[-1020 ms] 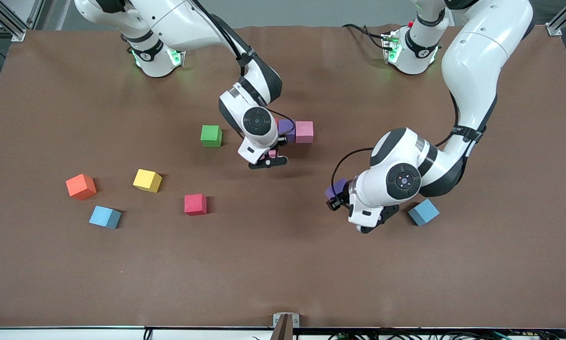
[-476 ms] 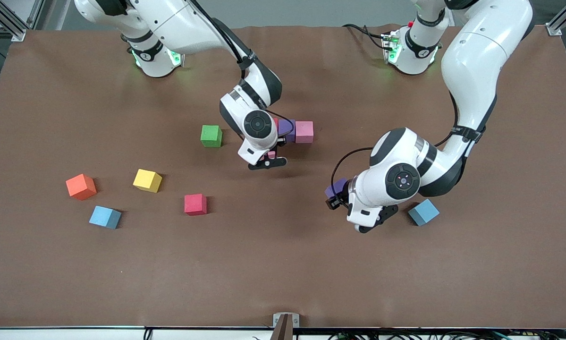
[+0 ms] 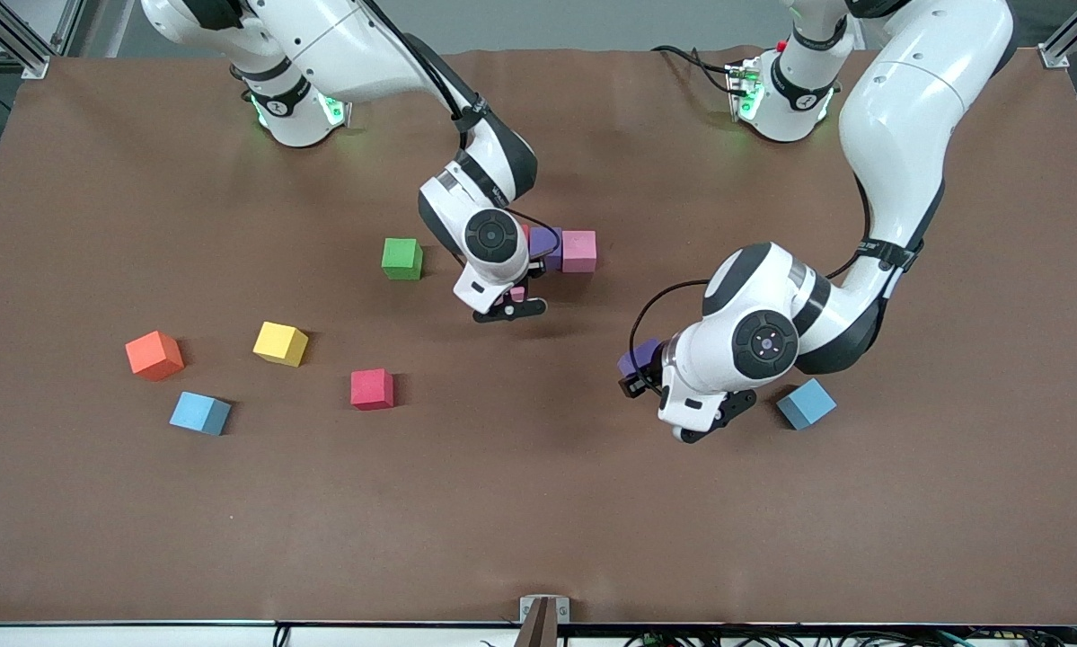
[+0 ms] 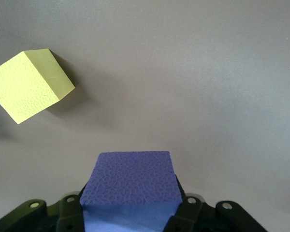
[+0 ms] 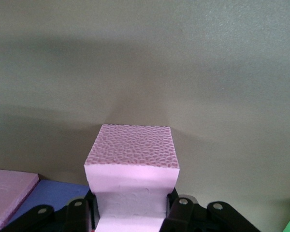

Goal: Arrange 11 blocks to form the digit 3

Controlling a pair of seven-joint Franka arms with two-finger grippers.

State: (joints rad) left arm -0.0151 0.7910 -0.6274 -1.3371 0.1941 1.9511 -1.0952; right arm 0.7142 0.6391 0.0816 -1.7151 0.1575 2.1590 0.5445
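My right gripper is shut on a pink block, held low over the table beside a purple block and a second pink block that touch each other. My left gripper is shut on another purple block, well above the table toward the left arm's end. A yellow block lies close by in the left wrist view; the arm hides it in the front view. Loose on the table are a green block, a yellow one, a red one and two light blue ones.
An orange cube sits toward the right arm's end, beside the yellow and light blue blocks. The brown table stretches bare toward the front camera. The left arm's wrist hangs beside the light blue block at its end.
The right gripper with its pink block has edged slightly toward the purple and pink pair. The left gripper has barely shifted. Both grips are unchanged.
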